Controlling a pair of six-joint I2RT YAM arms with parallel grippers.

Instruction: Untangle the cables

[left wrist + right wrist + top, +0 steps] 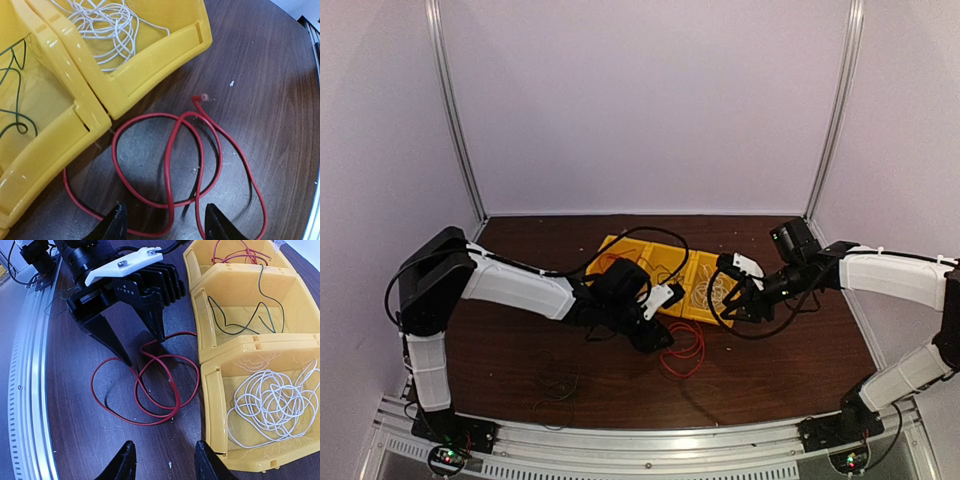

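A red cable (686, 350) lies in loose loops on the dark table just in front of the yellow bins (616, 246). My left gripper (166, 225) is open, low over it, its fingers standing either side of the loops (170, 165). My right gripper (165, 460) is open and empty, hovering over the table beside the end bin. That bin holds a white cable (270, 400). The middle bin holds a dark green cable (240, 315), and the far bin holds another red cable (235, 255). The left gripper (145, 351) shows over the red cable (145, 390) in the right wrist view.
A thin dark wire (555, 385) lies loose on the table at the front left. A metal rail (25, 365) runs along the near table edge. Thick black arm cables loop over the bins (650, 235).
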